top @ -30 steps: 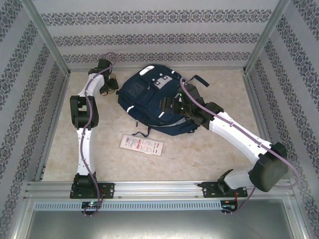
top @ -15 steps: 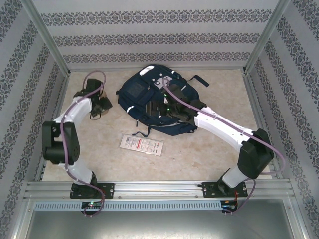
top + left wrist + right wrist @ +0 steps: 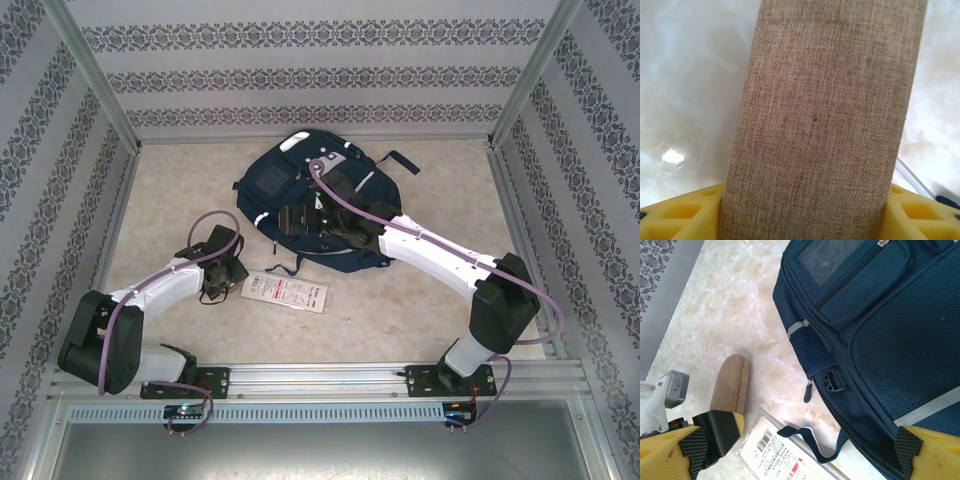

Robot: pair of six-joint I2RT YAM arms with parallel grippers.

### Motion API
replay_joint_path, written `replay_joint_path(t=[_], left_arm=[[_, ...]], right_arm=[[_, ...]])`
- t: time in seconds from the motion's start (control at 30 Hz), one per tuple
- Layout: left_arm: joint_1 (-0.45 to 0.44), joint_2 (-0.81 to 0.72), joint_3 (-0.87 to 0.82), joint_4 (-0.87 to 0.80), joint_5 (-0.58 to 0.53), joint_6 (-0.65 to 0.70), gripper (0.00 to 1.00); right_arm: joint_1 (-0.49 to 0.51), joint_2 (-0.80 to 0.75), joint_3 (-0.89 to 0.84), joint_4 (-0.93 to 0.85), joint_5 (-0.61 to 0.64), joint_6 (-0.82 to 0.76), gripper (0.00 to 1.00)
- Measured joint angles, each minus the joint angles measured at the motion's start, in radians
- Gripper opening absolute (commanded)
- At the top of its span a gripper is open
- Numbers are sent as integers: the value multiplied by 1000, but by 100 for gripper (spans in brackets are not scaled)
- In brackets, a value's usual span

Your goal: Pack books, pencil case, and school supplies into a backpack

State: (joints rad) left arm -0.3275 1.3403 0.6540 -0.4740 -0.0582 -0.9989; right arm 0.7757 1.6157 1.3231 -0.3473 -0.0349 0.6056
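L gripper [image 3: 220,275] pinches the brown pencil case [image 3: 825,125] to carry it, & R gripper [image 3: 297,220] gapes wide over the backpack [image 3: 270,185], prob. to open it.

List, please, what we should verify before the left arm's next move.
1. Left pincer grips the brown fabric case: ok, clamped between its yellow fingers.
2. Right pincer open and empty: ok.
3. Backpack main opening unzipped: cannot tell.
4. Way over the backpack free: not ok, the right pincer hovers above it.
5. White packet packed: not ok, it lies on the table beside the left pincer.
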Motion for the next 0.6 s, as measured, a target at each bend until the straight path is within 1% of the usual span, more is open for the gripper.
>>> replay_joint_path(t=[0.1, 0.13, 0.2, 0.23, 0.33, 0.43, 0.6], left_arm=[[0, 20, 2, 32, -3, -33, 73], [0, 26, 5, 36, -2, -36, 77], [0, 32, 15, 32, -3, -43, 93], [0, 32, 26, 20, -5, -46, 98], [2, 16, 79, -23, -22, -50, 100], [19, -39, 135, -70, -32, -40, 100], [122, -123, 211, -161, -46, -5, 100]], right_arm=[[20, 24, 6, 0, 0, 0, 98], [27, 31, 6, 0, 0, 0, 98], [45, 49, 6, -1, 0, 0, 98], [52, 56, 6, -1, 0, 0, 97], [73, 74, 7, 0, -1, 1, 93], [94, 102, 24, -3, 0, -1, 89], [144, 165, 77, -3, 0, -3, 86]])
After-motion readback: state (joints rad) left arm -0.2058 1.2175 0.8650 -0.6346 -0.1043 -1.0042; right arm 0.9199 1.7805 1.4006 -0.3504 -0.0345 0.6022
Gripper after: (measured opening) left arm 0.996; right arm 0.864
